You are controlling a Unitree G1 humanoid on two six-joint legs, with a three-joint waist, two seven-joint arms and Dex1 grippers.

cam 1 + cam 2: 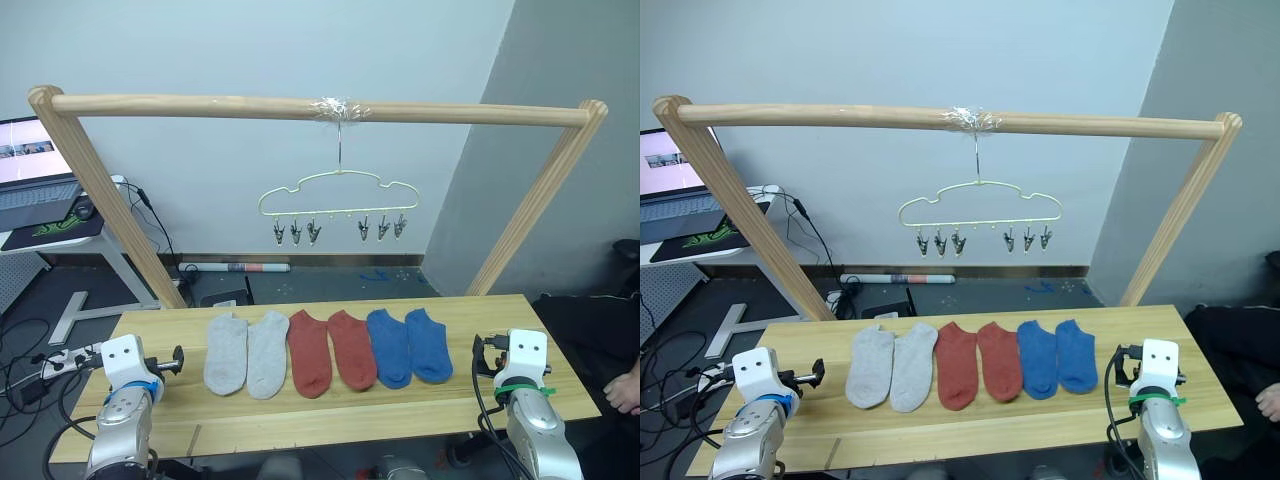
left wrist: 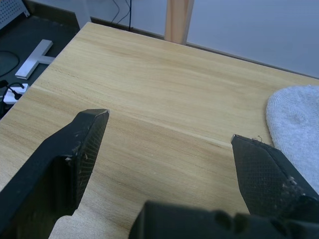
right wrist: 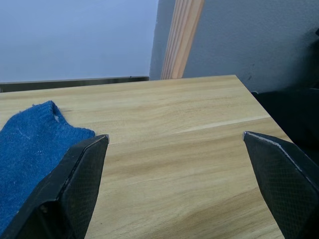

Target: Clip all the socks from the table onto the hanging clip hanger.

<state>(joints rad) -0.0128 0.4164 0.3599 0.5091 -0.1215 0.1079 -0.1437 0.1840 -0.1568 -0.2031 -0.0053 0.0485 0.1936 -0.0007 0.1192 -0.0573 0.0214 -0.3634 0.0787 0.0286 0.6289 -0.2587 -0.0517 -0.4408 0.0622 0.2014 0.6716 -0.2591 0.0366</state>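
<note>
At twelve o'clock hangs the clip hanger [image 1: 338, 197]; both grippers gape empty, so the left gripper [image 2: 169, 134] should pinch the nearest grey sock [image 1: 227, 352] by its cuff.

no readable text, labels, brands or numbers anywhere

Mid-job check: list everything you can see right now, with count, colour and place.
grey socks: two, light grey, table's left part
red socks: two, rust red, middle
blue socks: two, blue, right of the red
table: one, pale wood
clip hanger: one, yellow-green, six bare clips, hooked on the bar
wooden bar: one, frame over the table
laptop: one, side desk, far left
left gripper: open, over bare table
right gripper: open, beside a blue sock
</note>
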